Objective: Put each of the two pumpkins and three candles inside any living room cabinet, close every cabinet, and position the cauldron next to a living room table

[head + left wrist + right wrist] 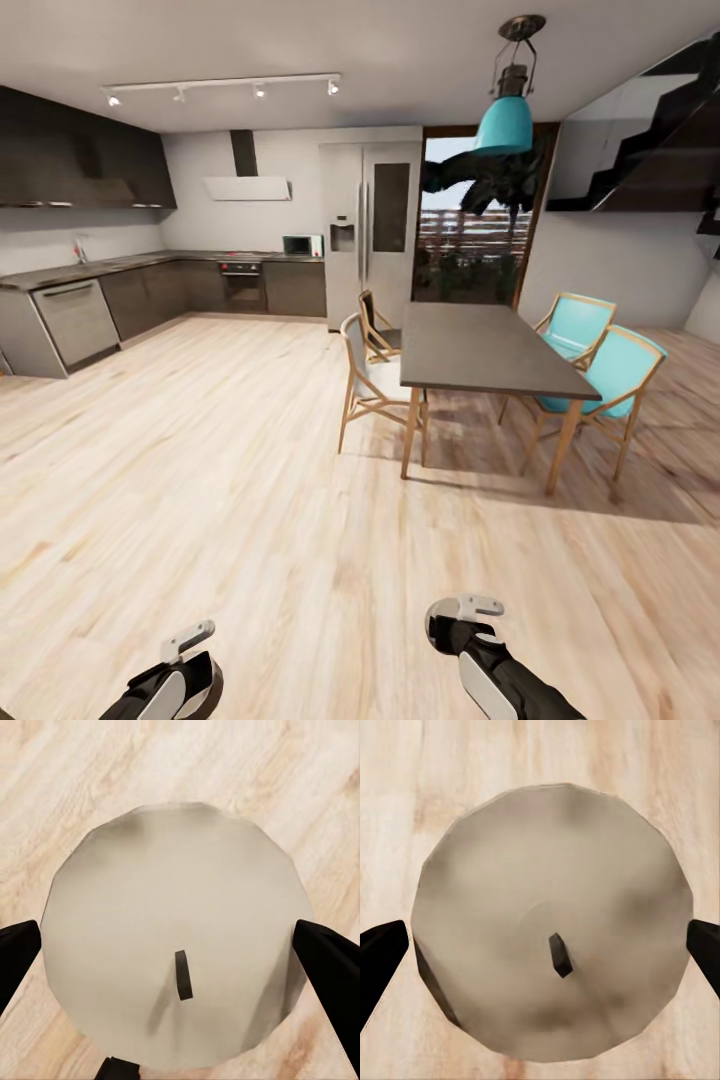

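In the left wrist view, a cream candle (176, 934) with a short dark wick sat between the two black fingers (330, 960) of the left gripper (171, 958), whose jaws were clenched on its sides, with pale wood floor (247, 765) behind it. The right wrist view showed the same arrangement: a second, grey-beige candle (555, 922), wick toward the camera, grasped between the jaws of the right gripper (547, 952). In the head view both arms sat low at the near edge, the left gripper (185, 660) and the right gripper (465, 625) held over the light plank floor (250, 500), well apart from each other. Farther off stood a dark-topped dining table (480, 350) on wooden legs, with a pale chair and a dark chair on its left side and turquoise chairs (610, 375) on its right. Beyond that, dark kitchen cabinets (150, 295) ran along the left and back walls, with an oven (243, 285), a tall silver refrigerator (370, 230), and a turquoise pendant lamp (505, 120) hanging before a window.
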